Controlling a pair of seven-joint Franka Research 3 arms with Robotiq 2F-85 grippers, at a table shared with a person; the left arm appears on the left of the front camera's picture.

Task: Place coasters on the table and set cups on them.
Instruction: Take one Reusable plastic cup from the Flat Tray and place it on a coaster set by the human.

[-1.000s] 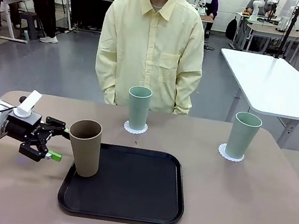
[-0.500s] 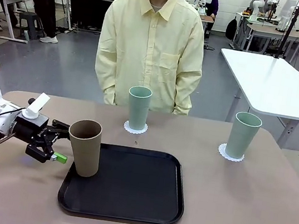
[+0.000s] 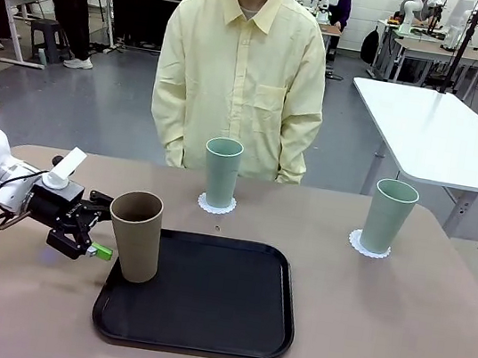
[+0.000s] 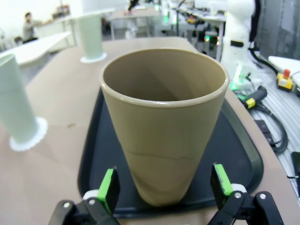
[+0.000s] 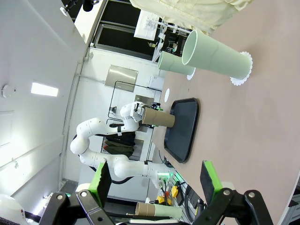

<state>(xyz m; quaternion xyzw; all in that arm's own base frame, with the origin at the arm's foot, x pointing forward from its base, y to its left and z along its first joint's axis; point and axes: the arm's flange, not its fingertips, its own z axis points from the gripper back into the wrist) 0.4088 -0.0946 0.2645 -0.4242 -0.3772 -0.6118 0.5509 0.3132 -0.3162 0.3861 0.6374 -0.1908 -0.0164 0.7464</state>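
Observation:
A tan-brown cup (image 3: 134, 235) stands upright at the left end of a black tray (image 3: 211, 305). My left gripper (image 3: 103, 225) is open at the cup's left side, low down. In the left wrist view its green fingertips (image 4: 109, 186) are lined up to straddle the cup's (image 4: 164, 122) base with small gaps either side. Two mint cups stand on white lacy coasters: one (image 3: 221, 171) on a coaster (image 3: 216, 205) in front of the person, another (image 3: 388, 216) on a coaster (image 3: 367, 246) at the far right. My right gripper (image 5: 154, 178) is open and holds nothing, well above the table (image 3: 379, 326).
A person in a pale yellow shirt (image 3: 241, 71) stands at the table's far edge, hands out of sight. The tray's middle and right part are bare. A white table (image 3: 444, 129) stands behind on the right.
My left gripper has moved right towards the tan cup, so that its fingers are now just short of the cup's lower part. The cups and coasters have not moved.

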